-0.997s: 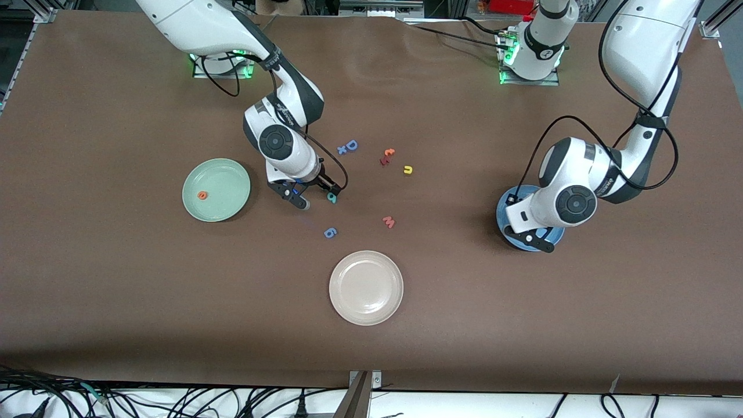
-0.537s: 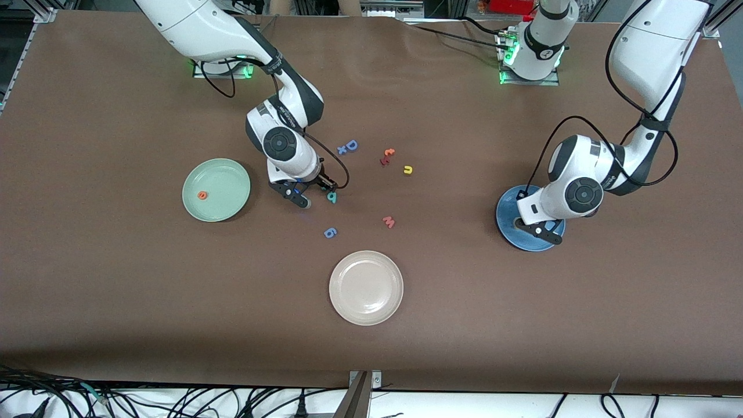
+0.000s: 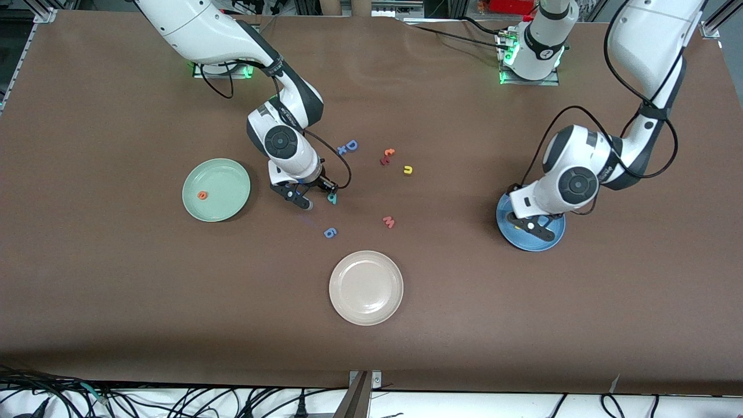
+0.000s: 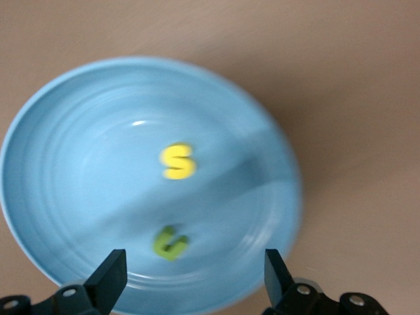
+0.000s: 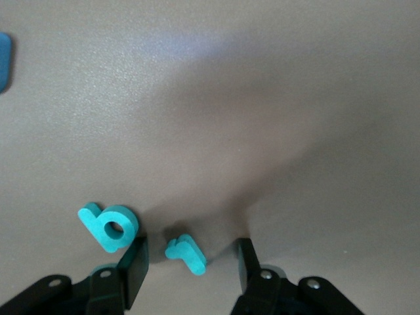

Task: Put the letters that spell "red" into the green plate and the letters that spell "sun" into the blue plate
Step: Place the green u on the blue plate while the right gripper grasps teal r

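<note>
We find the right tool (image 5: 190, 269) low at centre-left of the front view, jaws part-closed astride the teal "r" (image 5: 186, 254), the teal "d" (image 5: 109, 226) just beside one finger. Close squarely, excluding the "d". The left tool (image 4: 191, 279) hangs wide, empty, over the blue plate (image 4: 59, 131).

left gripper (image 3: 535, 222): fingers spread | right gripper (image 3: 316, 194): fingers apart, low

Both arms: glossy white shells, dark grey joint bands, round black caps, looped black cables. Green lights at bases, upper frame. Black hand fingers (image 4: 111, 279); screws apparently silver.
</note>
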{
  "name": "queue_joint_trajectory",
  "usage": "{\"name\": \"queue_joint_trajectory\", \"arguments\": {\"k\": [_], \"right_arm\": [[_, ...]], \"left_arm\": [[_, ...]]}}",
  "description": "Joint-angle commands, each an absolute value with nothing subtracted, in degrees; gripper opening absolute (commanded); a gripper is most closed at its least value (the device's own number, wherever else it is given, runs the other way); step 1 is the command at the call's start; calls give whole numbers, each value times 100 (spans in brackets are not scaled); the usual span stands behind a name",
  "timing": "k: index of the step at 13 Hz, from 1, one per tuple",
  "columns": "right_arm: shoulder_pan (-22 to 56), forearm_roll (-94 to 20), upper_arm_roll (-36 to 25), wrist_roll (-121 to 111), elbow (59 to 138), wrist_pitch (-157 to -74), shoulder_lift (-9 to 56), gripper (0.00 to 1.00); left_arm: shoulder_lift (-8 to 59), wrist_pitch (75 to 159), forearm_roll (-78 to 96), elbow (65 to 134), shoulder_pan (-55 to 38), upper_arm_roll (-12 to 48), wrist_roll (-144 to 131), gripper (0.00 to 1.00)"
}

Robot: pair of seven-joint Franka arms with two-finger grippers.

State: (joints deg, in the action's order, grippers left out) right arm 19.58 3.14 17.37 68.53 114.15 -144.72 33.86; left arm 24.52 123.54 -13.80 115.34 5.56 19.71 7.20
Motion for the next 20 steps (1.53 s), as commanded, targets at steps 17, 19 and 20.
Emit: {"name": "queue_joint_trajectory", "arguments": {"k": [17,19,20], "right_arm": [[1934,387,1661,6873,11417,-14379,3287,0],[1916,387,1574,6812,11382,-14240,3191,0],[1899,387,1504,6768,11304,-13890,3008,0]], "left_arm": [[3524,13983,-2065,11487,-1502,2918,-3795,89],[3542,13983,-2074,11487,-1538,2918,-3850,86],[3568,14001,-2074,11479,-1547,2918,-3850,82]]}}
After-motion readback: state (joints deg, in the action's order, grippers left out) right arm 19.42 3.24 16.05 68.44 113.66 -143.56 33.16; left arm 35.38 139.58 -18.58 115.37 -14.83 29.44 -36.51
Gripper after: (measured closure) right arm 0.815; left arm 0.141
